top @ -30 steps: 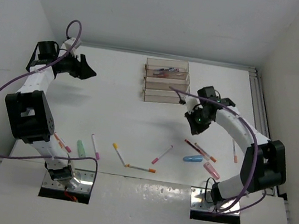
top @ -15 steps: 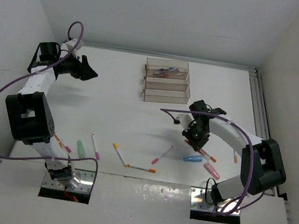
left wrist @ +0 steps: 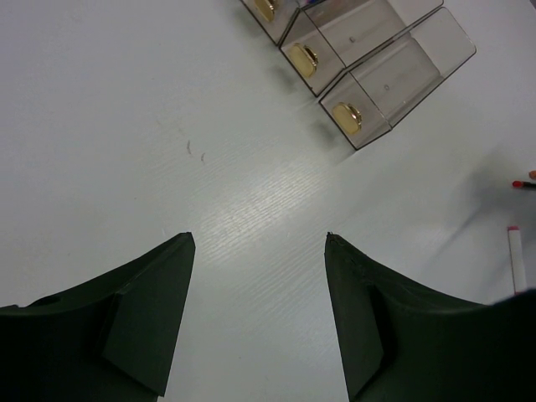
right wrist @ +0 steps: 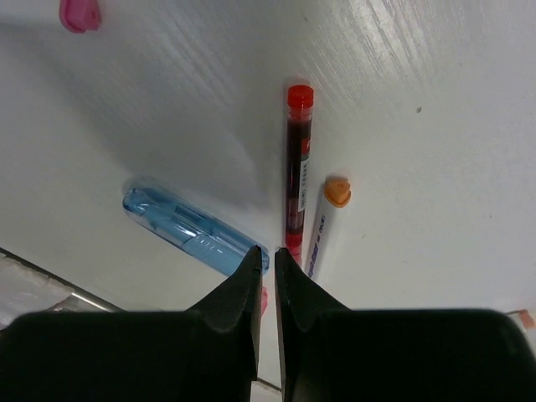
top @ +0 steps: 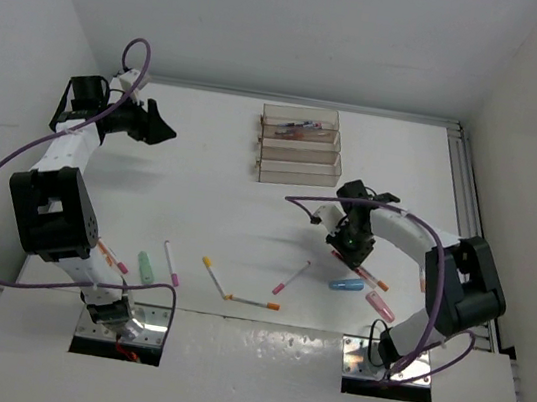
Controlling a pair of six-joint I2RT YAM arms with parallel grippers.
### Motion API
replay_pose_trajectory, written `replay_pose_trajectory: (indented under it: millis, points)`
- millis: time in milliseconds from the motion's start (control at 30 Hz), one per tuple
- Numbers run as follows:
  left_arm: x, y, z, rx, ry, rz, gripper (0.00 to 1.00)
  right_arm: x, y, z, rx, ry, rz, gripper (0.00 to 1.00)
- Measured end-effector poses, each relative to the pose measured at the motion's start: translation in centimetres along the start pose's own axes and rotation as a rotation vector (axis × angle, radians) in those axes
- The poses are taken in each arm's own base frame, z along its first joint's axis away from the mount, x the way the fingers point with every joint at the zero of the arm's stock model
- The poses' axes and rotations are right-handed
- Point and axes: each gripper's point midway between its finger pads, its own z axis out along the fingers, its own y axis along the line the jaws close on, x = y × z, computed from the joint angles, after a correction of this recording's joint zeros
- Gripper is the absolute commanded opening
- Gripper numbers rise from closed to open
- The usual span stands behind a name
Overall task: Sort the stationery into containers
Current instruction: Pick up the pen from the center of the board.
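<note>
Over the right half of the white worktop (top: 219, 194), the right pincer (right wrist: 266, 255) hangs tips-down, its two dark fingers drawn together to a thin slit and clamped on none of the stationery. It is poised above a red-capped pen (right wrist: 297, 167) that lies just beside an orange-capped marker (right wrist: 322, 230), with a blue stubby piece (right wrist: 188, 230) to their left in the wrist view. Whether the tips touch the worktop cannot be told. A pink stubby piece (top: 380, 306) lies near the blue one, toward the near right. At far centre three clear trays (top: 297, 180) stand joined as a stepped row, the farthest holding a few pens (top: 300, 125). At far left the left pincer (top: 163, 132) is held with its fingers wide apart above bare worktop, facing the trays. Toward the near edge a green stubby piece (top: 146, 266), a pink-capped pen (top: 170, 261), a yellow-capped pen (top: 212, 274), an orange-tipped pen (top: 253, 302) and a pink-tipped pen (top: 291, 276) lie scattered, well apart from the trays
</note>
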Motion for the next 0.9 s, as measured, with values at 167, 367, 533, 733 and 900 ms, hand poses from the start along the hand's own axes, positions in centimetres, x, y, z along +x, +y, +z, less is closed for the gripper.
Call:
replay_pose_trajectory:
  millis: [167,367,533,733,900]
  points:
    - [0.0,0.0,0.0,-0.001,0.000,0.000,0.70,-0.2,-0.3,0.5,0.006,0.005,-0.008,0.15]
    - [0.0,0.0,0.0,-0.002,0.000,0.000,0.70,-0.1,-0.6,1.3,0.007,0.023,-0.017,0.17]
    - [0.0,0.1,0.0,-0.004,0.001,0.000,0.70,-0.1,-0.8,1.8,0.008,0.034,-0.030,0.17]
    - [0.0,0.1,0.0,-0.008,0.002,0.000,0.69,0.2,-1.0,2.7,-0.003,0.055,-0.034,0.17]
    - [0.2,0.2,0.0,-0.011,0.008,0.001,0.69,0.2,-1.0,2.9,-0.007,0.059,-0.041,0.16]
